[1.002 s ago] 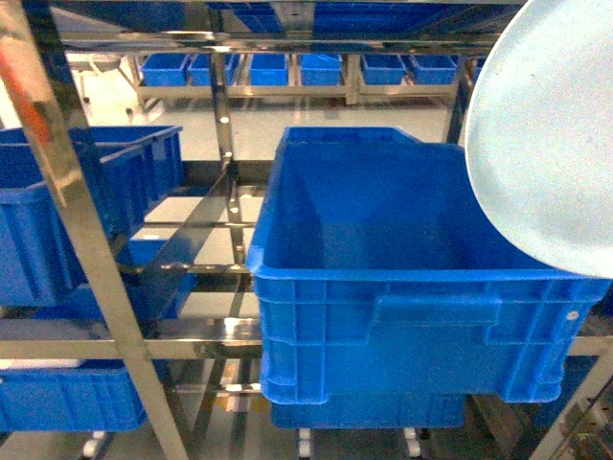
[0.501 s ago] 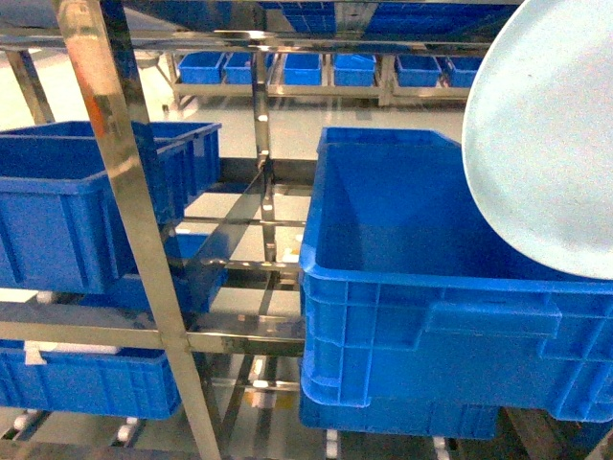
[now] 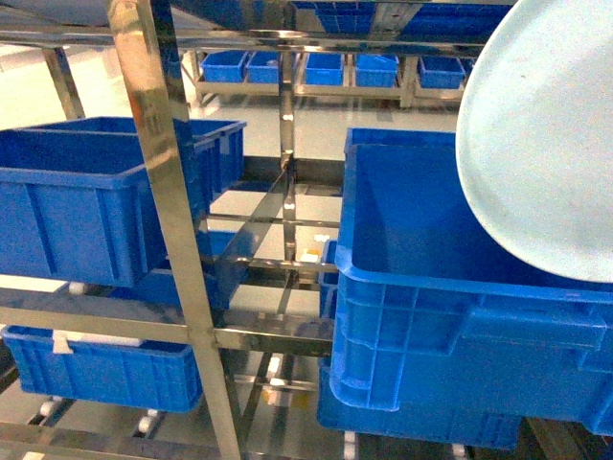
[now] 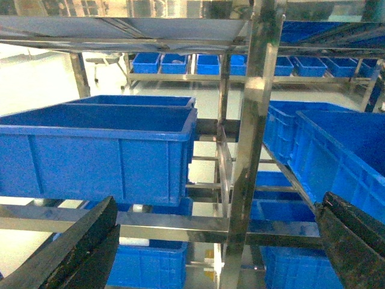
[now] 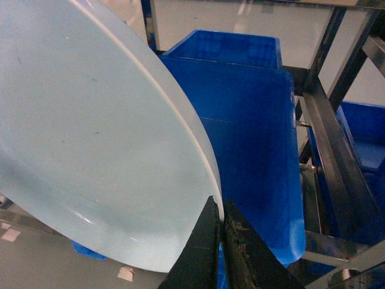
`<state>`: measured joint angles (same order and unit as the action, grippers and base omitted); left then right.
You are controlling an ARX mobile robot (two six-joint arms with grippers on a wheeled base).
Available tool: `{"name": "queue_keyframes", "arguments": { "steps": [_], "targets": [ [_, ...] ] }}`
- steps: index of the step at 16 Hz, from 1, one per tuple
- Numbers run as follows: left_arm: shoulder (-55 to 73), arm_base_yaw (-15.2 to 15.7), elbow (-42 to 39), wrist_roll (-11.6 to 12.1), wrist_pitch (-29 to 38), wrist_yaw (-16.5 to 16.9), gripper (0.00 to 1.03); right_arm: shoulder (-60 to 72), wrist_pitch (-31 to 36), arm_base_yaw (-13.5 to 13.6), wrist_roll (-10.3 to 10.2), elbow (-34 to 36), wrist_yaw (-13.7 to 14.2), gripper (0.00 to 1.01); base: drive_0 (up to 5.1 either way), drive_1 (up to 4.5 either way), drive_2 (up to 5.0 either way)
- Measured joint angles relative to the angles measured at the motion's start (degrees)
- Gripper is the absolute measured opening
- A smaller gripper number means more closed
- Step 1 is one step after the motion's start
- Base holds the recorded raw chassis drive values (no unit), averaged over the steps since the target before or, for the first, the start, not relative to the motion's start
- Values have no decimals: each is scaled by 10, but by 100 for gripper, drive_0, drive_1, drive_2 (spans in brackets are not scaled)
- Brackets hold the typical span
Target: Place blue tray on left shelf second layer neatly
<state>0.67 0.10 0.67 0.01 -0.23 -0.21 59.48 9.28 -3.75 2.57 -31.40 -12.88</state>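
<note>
Right gripper (image 5: 219,224) pinched on blue tray (image 5: 90,132) rim, seen from head and right wrist; held tilted, near right, over a dark-blue crate (image 3: 460,287). Left gripper (image 4: 216,241) spread wide, facing left shelf (image 4: 249,150)

We're looking into a warehouse or storage hall. Stainless-steel racks (image 3: 172,192) are standing in tiers, their square uprights and rails gleaming, and deep dark-blue ribbed crates (image 3: 86,201) are sitting on the rails at several levels. Farther back, another long rack (image 4: 240,78) is carrying a row of smaller blue bins (image 3: 321,67) above a pale, glossy floor (image 3: 24,86).
</note>
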Motion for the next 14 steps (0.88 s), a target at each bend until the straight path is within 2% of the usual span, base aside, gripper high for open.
{"name": "queue_keyframes", "arguments": {
  "steps": [14],
  "targets": [
    [0,-1,0,0,0,2,98,0,0,-1,0,0,1,2,0,0,0]
  ]
}}
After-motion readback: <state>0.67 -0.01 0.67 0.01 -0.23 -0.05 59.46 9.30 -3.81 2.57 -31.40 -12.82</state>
